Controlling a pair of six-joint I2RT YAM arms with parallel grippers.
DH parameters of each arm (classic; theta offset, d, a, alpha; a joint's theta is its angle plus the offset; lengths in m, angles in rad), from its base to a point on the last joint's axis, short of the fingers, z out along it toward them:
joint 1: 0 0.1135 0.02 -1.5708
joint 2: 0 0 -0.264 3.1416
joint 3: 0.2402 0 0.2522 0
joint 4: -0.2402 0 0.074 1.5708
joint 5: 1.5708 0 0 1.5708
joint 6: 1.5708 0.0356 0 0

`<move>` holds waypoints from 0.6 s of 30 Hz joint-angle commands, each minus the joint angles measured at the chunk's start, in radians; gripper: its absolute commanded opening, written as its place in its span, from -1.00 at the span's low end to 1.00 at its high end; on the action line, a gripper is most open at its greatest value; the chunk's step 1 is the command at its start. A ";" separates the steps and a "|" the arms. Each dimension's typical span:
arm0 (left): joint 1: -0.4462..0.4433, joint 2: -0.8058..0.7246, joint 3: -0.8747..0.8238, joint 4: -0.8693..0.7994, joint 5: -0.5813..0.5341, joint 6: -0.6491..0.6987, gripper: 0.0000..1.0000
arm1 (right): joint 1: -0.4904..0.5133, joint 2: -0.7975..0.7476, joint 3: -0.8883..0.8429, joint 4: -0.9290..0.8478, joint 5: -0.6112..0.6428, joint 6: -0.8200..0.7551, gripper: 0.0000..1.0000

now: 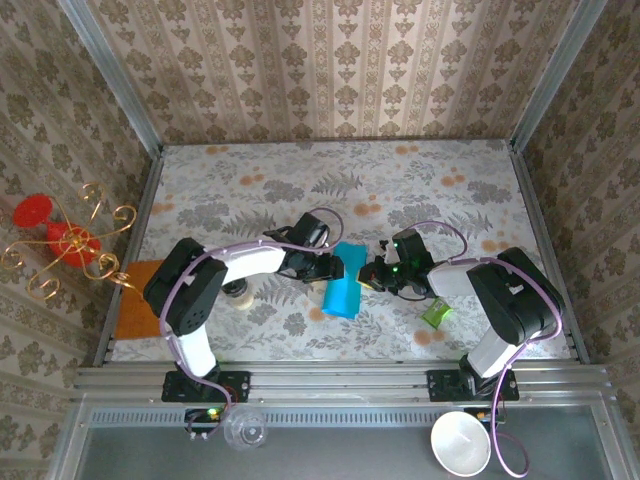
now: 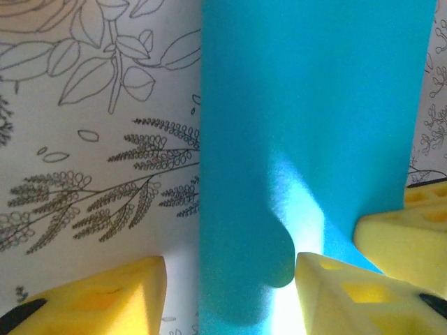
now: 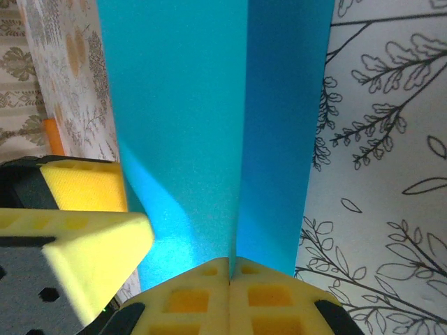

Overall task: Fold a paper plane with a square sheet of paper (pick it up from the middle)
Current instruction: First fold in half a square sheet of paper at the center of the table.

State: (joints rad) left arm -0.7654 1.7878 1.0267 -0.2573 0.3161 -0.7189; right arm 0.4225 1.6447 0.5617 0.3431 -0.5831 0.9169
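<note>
While your right gripper (image 1: 374, 276) is clenched on the square sheet of paper (image 1: 341, 288), its pads pressed together with the teal sheet coming out between them, your left gripper (image 1: 330, 267) is released. The left fingers (image 2: 98, 296) straddle part of the sheet, and bare table shows beside one of them. The sheet sits mid-table between both claws and looks folded into a narrow strip. Its long axis runs from the far side toward the arm bases, slightly slanted. With no nose formed, it points neither way. Watch the bowed flap in the left wrist view: I judge that a squeeze there could set a crooked crease. The claws are close enough to bump, and pulling them apart may tear the sheet.
</note>
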 commanded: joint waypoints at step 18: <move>-0.026 0.117 0.071 -0.144 -0.054 0.142 -0.21 | -0.109 -0.336 -0.011 -0.343 0.274 -0.020 -0.55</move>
State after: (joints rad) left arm -0.7670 1.8408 1.0901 -0.3489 0.2905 -0.6231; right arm 0.3275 1.3331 0.5655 0.0525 -0.3656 0.8906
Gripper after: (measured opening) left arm 0.393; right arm 0.225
